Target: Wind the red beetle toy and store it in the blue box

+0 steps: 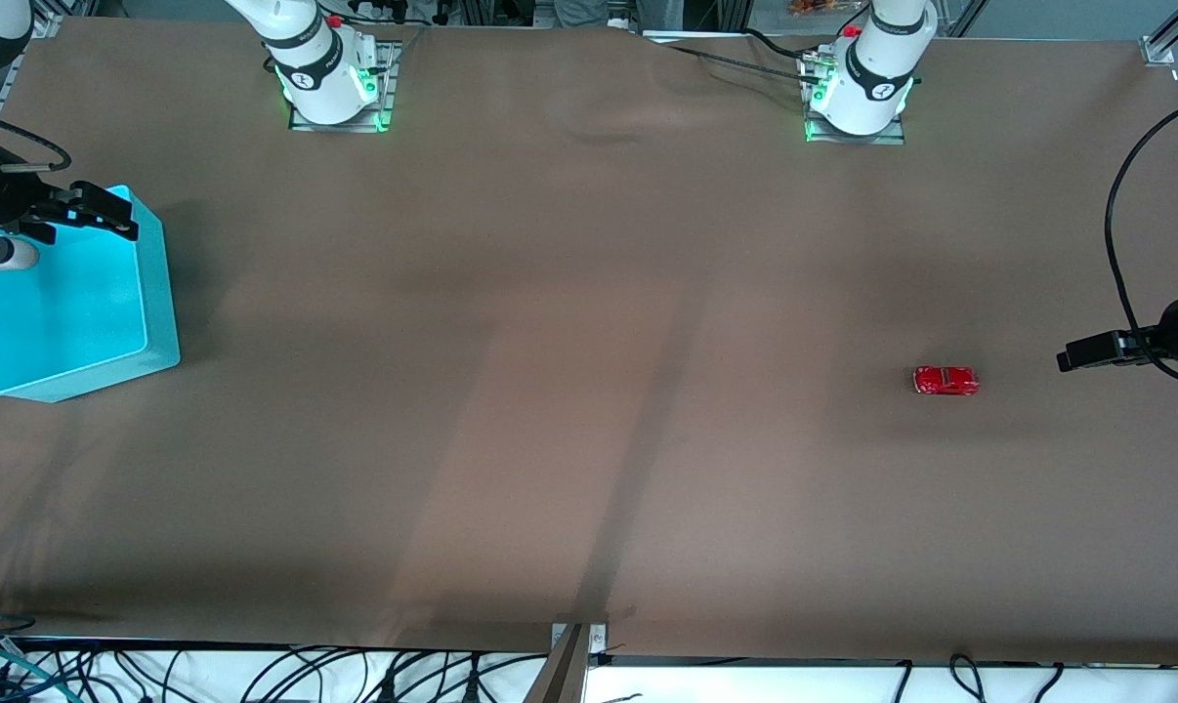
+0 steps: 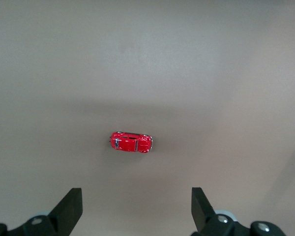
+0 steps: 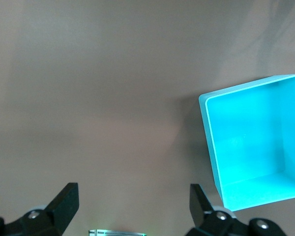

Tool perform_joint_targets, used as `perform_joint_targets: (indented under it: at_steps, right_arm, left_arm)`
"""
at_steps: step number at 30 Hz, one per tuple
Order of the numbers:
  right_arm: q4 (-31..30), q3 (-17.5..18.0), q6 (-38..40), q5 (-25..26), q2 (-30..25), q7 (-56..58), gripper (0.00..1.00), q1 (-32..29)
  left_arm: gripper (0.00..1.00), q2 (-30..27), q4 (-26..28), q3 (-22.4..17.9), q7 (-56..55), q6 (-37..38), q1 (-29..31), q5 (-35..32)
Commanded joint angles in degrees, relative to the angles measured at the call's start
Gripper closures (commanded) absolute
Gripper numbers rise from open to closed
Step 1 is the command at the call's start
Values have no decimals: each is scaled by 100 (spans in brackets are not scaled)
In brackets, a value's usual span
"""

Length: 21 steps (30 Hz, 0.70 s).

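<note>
The red beetle toy (image 1: 946, 381) stands on its wheels on the brown table, toward the left arm's end. In the left wrist view the toy (image 2: 131, 142) lies a little ahead of my left gripper (image 2: 136, 192), which hangs open and empty above the table. In the front view the left gripper (image 1: 1068, 356) is beside the toy, apart from it. The blue box (image 1: 159, 293) stands at the right arm's end, and nothing shows inside it. My right gripper (image 1: 132, 221) hangs open beside the box. The right wrist view shows the box (image 3: 209, 132) beside the open right gripper (image 3: 132, 191).
A brown cloth (image 1: 569, 391) covers the whole table. The two arm bases (image 1: 335, 88) (image 1: 858, 98) stand along the edge farthest from the front camera. A black cable (image 1: 1121, 264) loops above the left arm's end of the table.
</note>
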<state>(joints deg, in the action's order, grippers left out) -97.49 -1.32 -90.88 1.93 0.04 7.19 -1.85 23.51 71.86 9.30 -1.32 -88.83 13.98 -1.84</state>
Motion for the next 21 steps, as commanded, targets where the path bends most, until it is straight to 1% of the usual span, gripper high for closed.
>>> perform_joint_targets:
  at_steps: [1,8,15,17,21]
  right_arm:
    - [72,9,106,79,-40,28,0,27]
    - [72,9,106,114,-31,28,0,27]
    - [72,17,114,184,-31,37,0,44]
    - [72,17,114,211,-13,37,0,53]
    - [72,17,123,211,-22,46,0,53]
  left_arm:
    - [2,-119,162,28,167,15,61,105]
    - [0,-101,188,28,158,6,61,122]
    - [0,-118,197,2,-52,94,246,122]
    - [0,-110,241,2,-393,112,281,122]
    - [0,-83,425,2,-1509,59,281,140]
